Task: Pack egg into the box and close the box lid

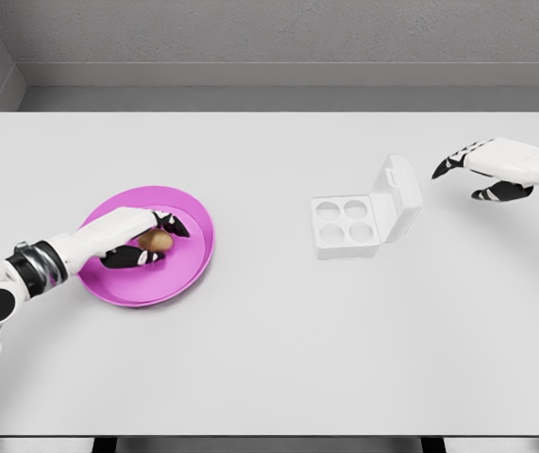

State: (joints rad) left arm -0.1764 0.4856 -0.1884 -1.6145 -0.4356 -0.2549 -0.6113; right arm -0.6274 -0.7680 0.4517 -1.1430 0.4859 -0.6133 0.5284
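Left hand (142, 241) closes on the egg (156, 243) over the pink plate (189, 269).
Right hand (481, 170) hovers slack-fingered (holding nothing) just right of the open box (349, 226).

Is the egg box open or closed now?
Open: the egg box has its lid tilted up at the right, and all four cups show empty.
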